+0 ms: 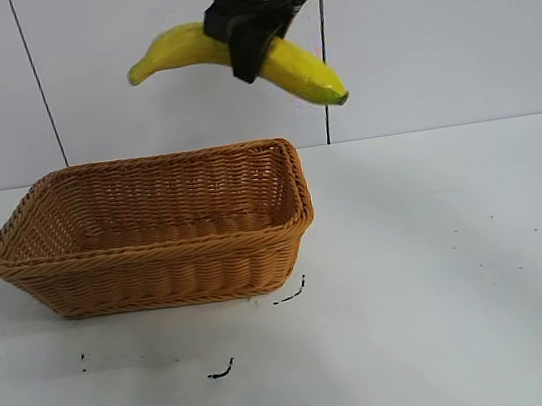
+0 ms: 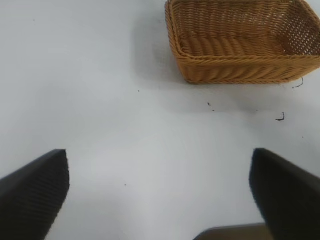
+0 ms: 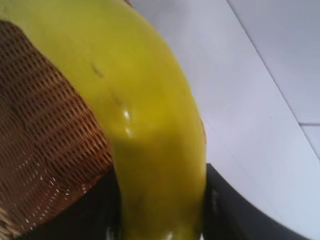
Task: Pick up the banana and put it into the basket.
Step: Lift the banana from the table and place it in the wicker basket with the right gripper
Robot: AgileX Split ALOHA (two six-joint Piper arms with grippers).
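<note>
White tabletop (image 1: 449, 319) fills the foreground of the exterior view, matte and marked with a few small black scuffs (image 1: 222, 371); a pale wall stands behind it.

Nearest on that surface sits the rectangular tan-orange woven wicker basket (image 1: 154, 234), sloping sides, braided rim, resting flat and with nothing visible inside it. The left wrist view shows the same basket (image 2: 240, 45) well apart from the left gripper (image 2: 160, 200), whose two dark fingers stand wide apart over bare table, holding nothing; that arm appears idle.

Above and behind the basket's right end, the right gripper (image 1: 252, 29) hangs in the air, its black fingers clamped across the middle of the long, gently curved yellow banana (image 1: 230, 52). The fruit lies roughly level, stem end toward the exterior view's left, greenish tip angled down to the right, well clear of the rim. In the right wrist view the banana (image 3: 145, 115) fills the frame between the dark pads, with wicker directly below.

Assessment: the banana is light, fairly stiff along its length, smooth-skinned and liable to bruise under a hard squeeze. A mid-length hold, as present, balances it well; an end grip would let it swing. Carry is well advanced; lowering and release remain.
</note>
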